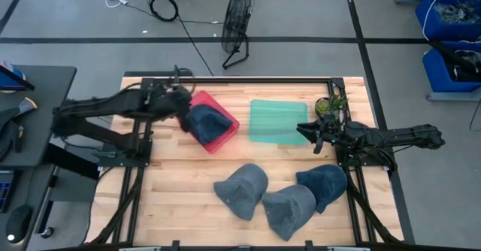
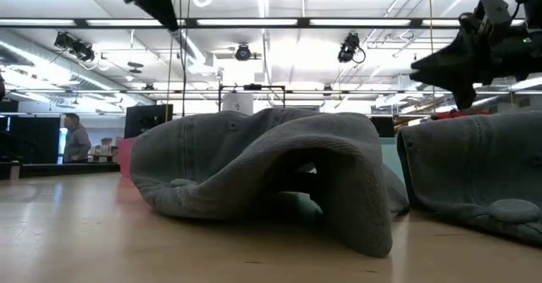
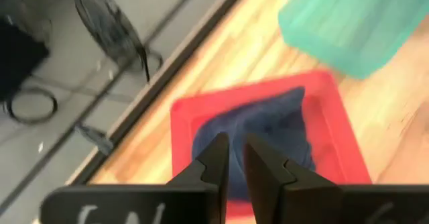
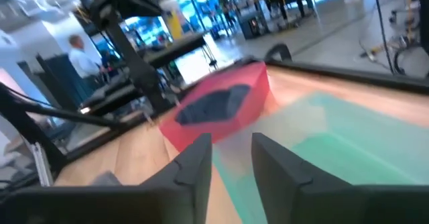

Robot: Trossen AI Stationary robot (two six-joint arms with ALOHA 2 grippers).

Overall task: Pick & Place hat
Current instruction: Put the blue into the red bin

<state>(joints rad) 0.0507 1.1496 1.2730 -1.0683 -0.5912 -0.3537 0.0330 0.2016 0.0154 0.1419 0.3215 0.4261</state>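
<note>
A dark blue hat point(image 1: 209, 122) lies in the red bin point(image 1: 225, 137) at the table's far left; the left wrist view shows the hat point(image 3: 268, 130) resting on the floor of the red bin point(image 3: 335, 117). My left gripper point(image 1: 181, 113) hovers over the bin's left side, its fingers point(image 3: 236, 150) a narrow gap apart and holding nothing. Two grey hats point(image 1: 242, 189) point(image 1: 289, 208) and a blue hat point(image 1: 323, 183) rest on the near part of the table. My right gripper point(image 1: 308, 134) waits open point(image 4: 231, 150) beside the green bin point(image 1: 276, 121).
The green bin point(image 4: 322, 143) sits right of the red bin point(image 4: 221, 103) at the far side. In the low view a grey hat point(image 2: 254, 164) fills the foreground, with another hat point(image 2: 474, 173) to its right. A fan point(image 1: 237, 18) stands beyond the far edge. A person point(image 2: 74, 137) shows in the room.
</note>
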